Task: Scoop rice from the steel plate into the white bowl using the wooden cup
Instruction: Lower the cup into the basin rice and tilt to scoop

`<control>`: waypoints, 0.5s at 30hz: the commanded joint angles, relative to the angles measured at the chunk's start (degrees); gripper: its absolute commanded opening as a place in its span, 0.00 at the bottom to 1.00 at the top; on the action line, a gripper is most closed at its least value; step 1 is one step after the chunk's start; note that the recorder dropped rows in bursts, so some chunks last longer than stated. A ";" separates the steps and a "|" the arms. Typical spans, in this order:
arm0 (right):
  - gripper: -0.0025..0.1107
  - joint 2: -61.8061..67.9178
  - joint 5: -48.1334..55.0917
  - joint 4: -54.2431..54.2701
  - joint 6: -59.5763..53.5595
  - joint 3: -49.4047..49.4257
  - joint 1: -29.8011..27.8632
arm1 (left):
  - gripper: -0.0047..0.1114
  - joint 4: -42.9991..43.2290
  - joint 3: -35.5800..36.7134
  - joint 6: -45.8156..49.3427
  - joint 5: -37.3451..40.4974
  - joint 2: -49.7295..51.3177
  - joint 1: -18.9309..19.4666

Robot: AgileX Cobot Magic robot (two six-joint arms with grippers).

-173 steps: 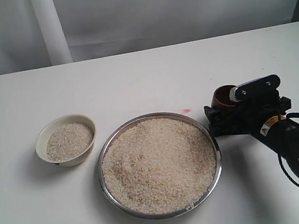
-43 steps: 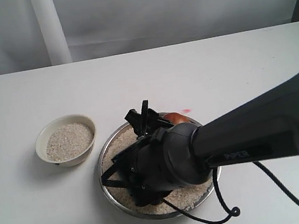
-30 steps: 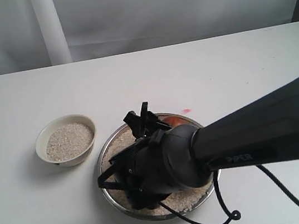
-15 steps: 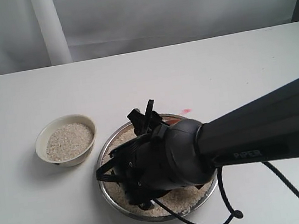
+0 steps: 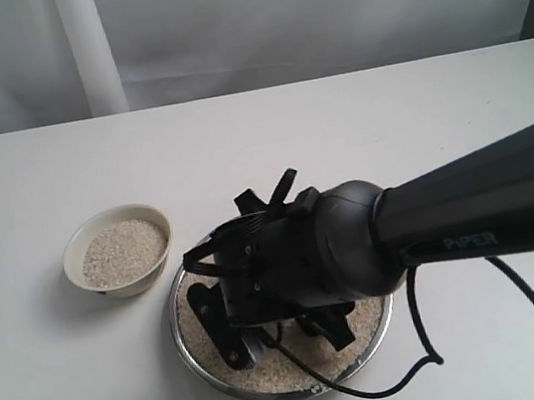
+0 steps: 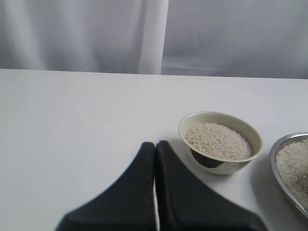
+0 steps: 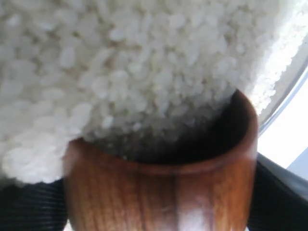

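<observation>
My right arm (image 5: 301, 260) hangs low over the steel plate (image 5: 192, 357) and hides most of the rice (image 5: 273, 372) in the exterior view, where the wooden cup is hidden. In the right wrist view my right gripper (image 7: 159, 209) is shut on the reddish-brown wooden cup (image 7: 159, 187). The cup is tipped with its dark mouth pushed into the heaped rice (image 7: 120, 62), and the plate's rim (image 7: 285, 100) runs close by. The white bowl (image 5: 79, 250) sits left of the plate, holding rice (image 5: 124, 252). My left gripper (image 6: 155, 145) is shut and empty, short of the white bowl (image 6: 214, 161).
A white post (image 5: 89, 50) stands at the back of the white table (image 5: 417, 127) before a grey curtain. A small pink mark (image 5: 333, 197) lies just behind the plate. A black cable (image 5: 412, 364) loops off the right arm past the plate's front edge.
My right arm carried the cup from the table's right side over the plate. Over the last second it has turned and dipped lower into the rice, and the cup no longer shows behind the wrist.
</observation>
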 commanded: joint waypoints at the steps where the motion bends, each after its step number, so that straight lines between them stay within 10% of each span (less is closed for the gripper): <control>1: 0.02 -0.46 -2.79 3.85 0.41 -0.33 -1.57 | 0.04 -0.27 -0.16 -0.27 -0.31 -0.17 -0.24; 15: 0.02 -2.18 -10.36 15.75 -0.08 -0.33 -6.04 | 0.04 -0.27 -0.16 -0.19 -0.31 -0.17 -0.24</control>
